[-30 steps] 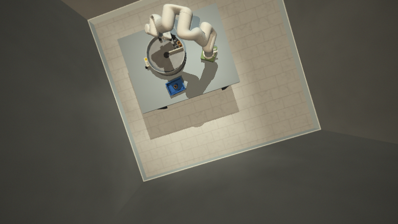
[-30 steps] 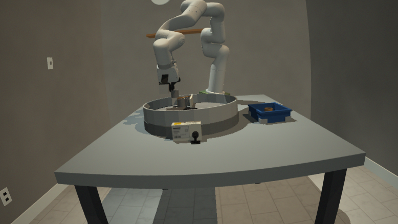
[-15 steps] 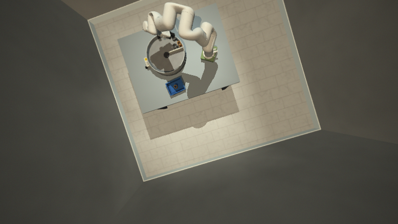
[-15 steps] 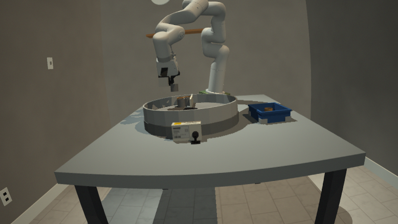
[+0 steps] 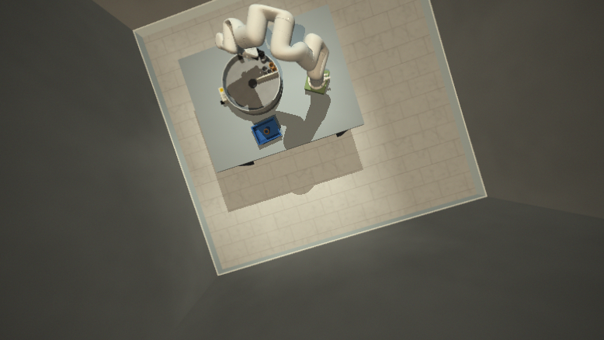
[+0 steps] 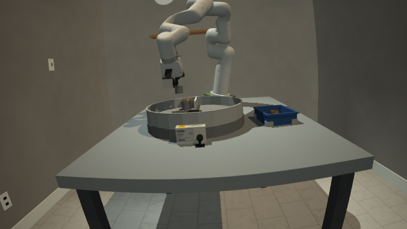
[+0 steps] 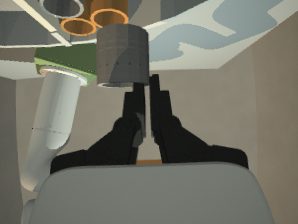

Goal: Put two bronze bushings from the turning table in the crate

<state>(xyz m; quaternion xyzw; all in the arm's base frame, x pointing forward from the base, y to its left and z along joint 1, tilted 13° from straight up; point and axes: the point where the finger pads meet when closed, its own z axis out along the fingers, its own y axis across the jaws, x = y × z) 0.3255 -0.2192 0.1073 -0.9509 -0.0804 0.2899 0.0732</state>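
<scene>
The pale grey worktop (image 5: 203,84) (image 6: 216,159) (image 7: 220,47) carries the white 7-joint arm (image 5: 282,33) (image 6: 223,73) (image 7: 57,115), whose black fingers (image 5: 261,54) (image 6: 177,86) hang above the edge of the round, grey, high-walled turning table (image 5: 227,84) (image 6: 196,121) (image 7: 15,31). The blue rectangular plastic crate (image 5: 255,136) (image 6: 280,119) stands beyond the opposite side of that ring, with 1 short bronze-coloured bushing (image 5: 264,130) (image 6: 274,111) in it, so by my reading 1 more is needed. Inside the ring, next to the straight cream divider (image 5: 267,77) (image 6: 195,101) (image 7: 45,27), 2 bronze-coloured tubular bushings (image 5: 272,64) (image 6: 187,99) (image 7: 109,9) stand close together among grey ones. They lie below the fingers and off towards the arm's base and the divider; in the wrist view they appear up and to the left, just past the load. That load is the wrong kind: the fingers are nearly closed, pinching the wall of 1 dark grey metal cylindrical bushing (image 5: 262,58) (image 6: 178,89) (image 7: 123,57), raised in the air. The coming move should therefore go down, not across to the crate: this one belongs back on the turning table, set clear of the bronze pair, whose open mouths face up, before the fingers spread and shift sideways to 1 of them. Lowering too near could knock the pair.

Over the last second, the black-fingered tool (image 5: 260,53) (image 6: 176,84) (image 7: 147,88) rose in the exterior view, lifting the grey cylindrical bushing (image 5: 262,58) (image 6: 178,89) (image 7: 123,56) pinched by its wall. The bushing went from overlapping the far rim of the round grey turning table (image 5: 227,77) (image 6: 196,121) to hanging above it. From above, the white jointed arm's (image 5: 281,36) (image 6: 182,17) wrist end shifted slightly toward the upper left.
</scene>
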